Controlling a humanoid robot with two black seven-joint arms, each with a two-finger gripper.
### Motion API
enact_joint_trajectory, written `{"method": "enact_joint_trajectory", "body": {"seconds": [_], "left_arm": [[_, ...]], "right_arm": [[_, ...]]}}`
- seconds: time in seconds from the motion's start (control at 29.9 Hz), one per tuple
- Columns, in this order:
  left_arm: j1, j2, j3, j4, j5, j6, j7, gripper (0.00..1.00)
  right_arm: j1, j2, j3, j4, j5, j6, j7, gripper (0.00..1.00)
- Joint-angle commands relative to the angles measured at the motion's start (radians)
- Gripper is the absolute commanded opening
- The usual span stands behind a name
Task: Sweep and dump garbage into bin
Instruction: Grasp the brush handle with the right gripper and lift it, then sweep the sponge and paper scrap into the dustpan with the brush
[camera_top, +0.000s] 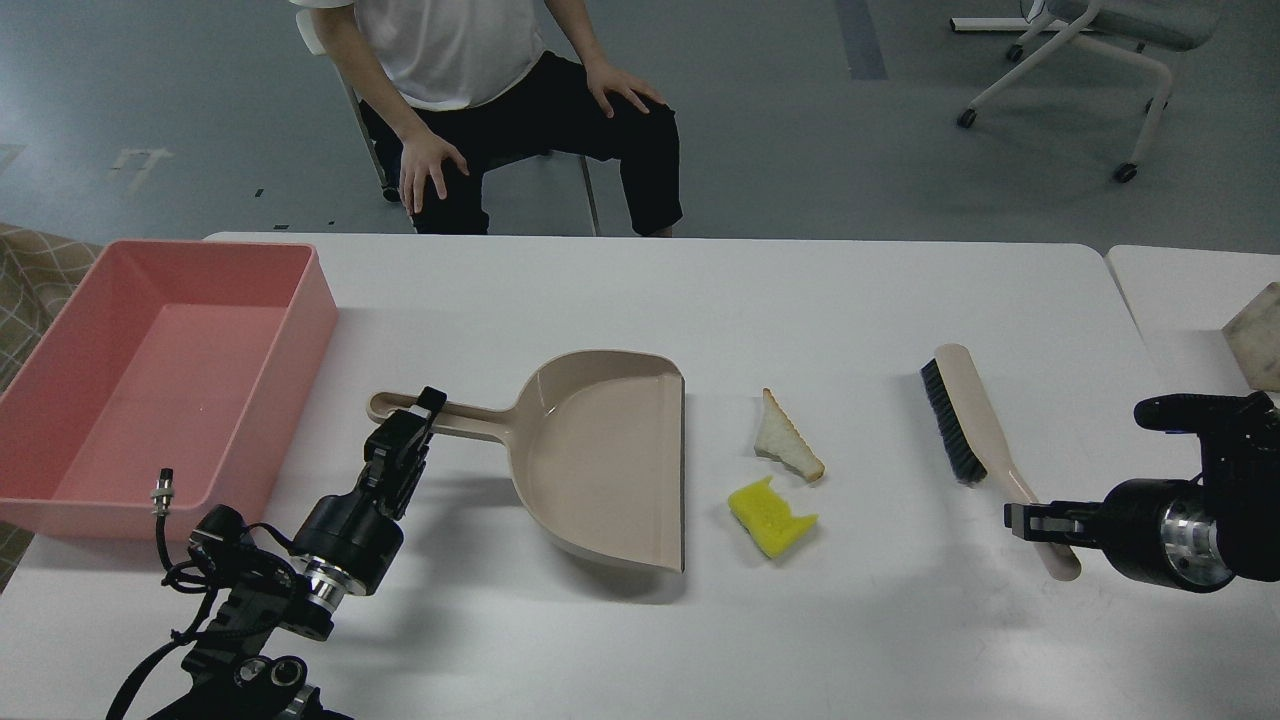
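Note:
A white bread triangle (785, 440) and a yellow sponge piece (771, 518) lie mid-table, just right of the open mouth of the beige dustpan (598, 458). My left gripper (415, 421) is shut on the dustpan's handle at the left. My right gripper (1032, 522) is shut on the handle of the beige brush (968, 420), whose black bristles face left, right of the garbage. The salmon-pink bin (300, 330) stands at the far left of the table and looks empty.
A seated person (500, 90) is behind the table's far edge. A second table (1180, 300) abuts on the right with a beige block (1258, 335) on it. An office chair (1080, 60) stands at the far right on the floor.

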Motion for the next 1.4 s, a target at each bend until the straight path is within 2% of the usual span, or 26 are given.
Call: {"method": "enact_joint_trajectory", "body": {"seconds": [0.0,0.3,0.6,0.8,1.37], "left_arm": [[0.030,-0.001,0.005,0.010,0.001,0.002,-0.024,0.23],[0.020,-0.023,-0.004,0.077,-0.010,0.017,-0.024,0.22],[0.016,-0.044,-0.004,0.079,-0.008,0.022,-0.026,0.22],[0.016,-0.044,-0.003,0.079,-0.008,0.022,-0.046,0.23],[0.013,-0.055,-0.003,0.077,-0.010,0.022,-0.049,0.22]], "right_arm": [[0.000,0.031,-0.002,0.000,0.001,0.002,0.002,0.06],[0.000,0.111,-0.011,0.000,-0.001,0.024,0.004,0.06],[0.002,0.217,-0.014,0.000,-0.002,0.056,0.001,0.06],[0.000,0.260,-0.014,0.000,-0.001,0.058,0.001,0.06],[0.000,0.415,-0.037,-0.002,-0.001,0.058,0.002,0.06]]}}
